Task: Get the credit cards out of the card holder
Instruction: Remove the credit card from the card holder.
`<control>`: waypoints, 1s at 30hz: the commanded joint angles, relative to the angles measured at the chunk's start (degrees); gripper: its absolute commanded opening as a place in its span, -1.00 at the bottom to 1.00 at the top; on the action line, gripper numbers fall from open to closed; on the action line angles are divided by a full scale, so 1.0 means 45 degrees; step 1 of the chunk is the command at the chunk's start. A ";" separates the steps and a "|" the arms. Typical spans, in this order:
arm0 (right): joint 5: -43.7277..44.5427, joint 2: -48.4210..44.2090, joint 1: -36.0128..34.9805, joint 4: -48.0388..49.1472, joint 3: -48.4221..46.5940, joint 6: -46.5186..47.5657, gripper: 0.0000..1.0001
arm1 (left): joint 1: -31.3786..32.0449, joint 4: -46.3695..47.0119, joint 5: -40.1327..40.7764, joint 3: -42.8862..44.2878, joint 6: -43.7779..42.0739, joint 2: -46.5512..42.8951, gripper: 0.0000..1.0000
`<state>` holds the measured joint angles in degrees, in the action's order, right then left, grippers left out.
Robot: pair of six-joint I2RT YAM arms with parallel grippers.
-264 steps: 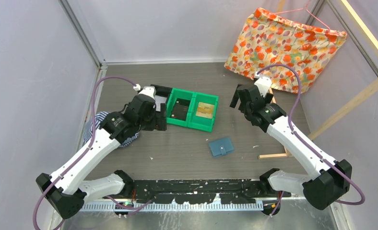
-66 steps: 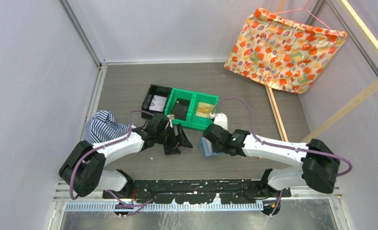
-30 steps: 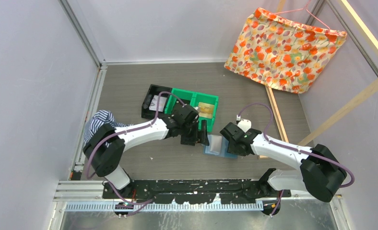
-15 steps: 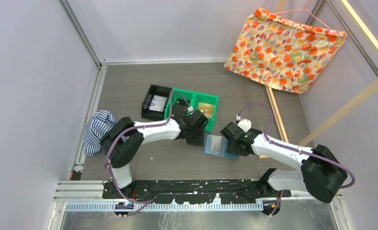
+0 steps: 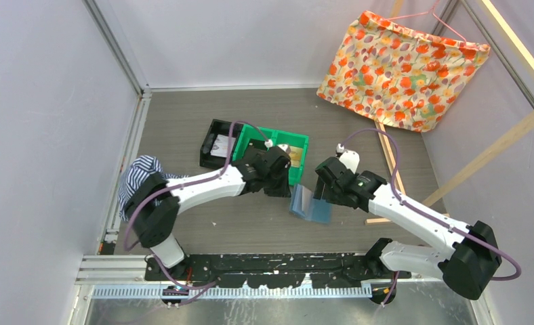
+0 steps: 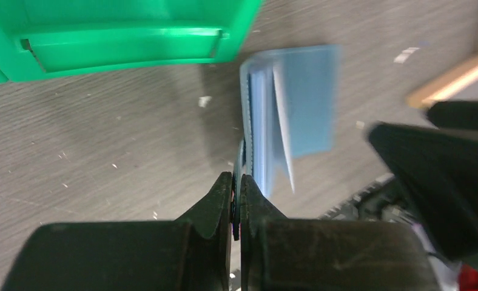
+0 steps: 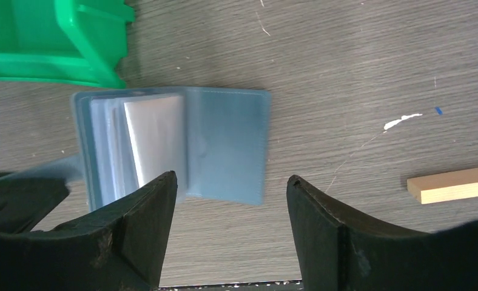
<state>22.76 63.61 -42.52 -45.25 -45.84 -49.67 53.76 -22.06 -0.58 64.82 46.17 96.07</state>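
Top external: left claw [image 5: 288, 191] pinches card holder [image 5: 313, 207] beside bin [image 5: 299, 139].

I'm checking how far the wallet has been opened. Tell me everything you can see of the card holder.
The card holder is a small blue folding wallet, plastic-looking, lying open on the grey table beside the green bin. One cover lies flat. The other side is partly raised, fanning several clear sleeves, the top one showing a whitish face. A small tab at its raised edge appears pinched by the shut left tool. The open right tool hovers above without touching it.
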 commanded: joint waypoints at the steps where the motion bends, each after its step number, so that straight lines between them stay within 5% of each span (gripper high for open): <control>1: -0.0243 -0.0297 0.0112 0.0248 -0.0513 0.0412 0.43 | 0.0080 -0.0133 -0.0689 0.0274 -0.0318 -0.1907 -0.99; 11: -0.1990 0.0093 0.0250 0.1733 0.0160 0.0200 0.43 | 0.0085 -0.0043 -0.1151 -0.0773 0.0126 -0.1956 -0.99; 19: -0.2767 0.0762 0.0240 0.2456 0.0499 0.0154 0.42 | 0.0066 -0.1203 0.0434 -0.1293 0.1140 -0.2885 -0.99; 30: -0.5229 0.1243 0.0260 0.4954 0.1778 -0.0892 0.28 | 0.0007 -0.2133 0.2078 -0.4362 0.2301 -0.4642 -0.99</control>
<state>4.99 68.51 -41.54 -29.80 -39.72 -51.09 53.93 -28.45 4.08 47.97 54.83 78.24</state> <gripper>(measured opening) 0.640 0.042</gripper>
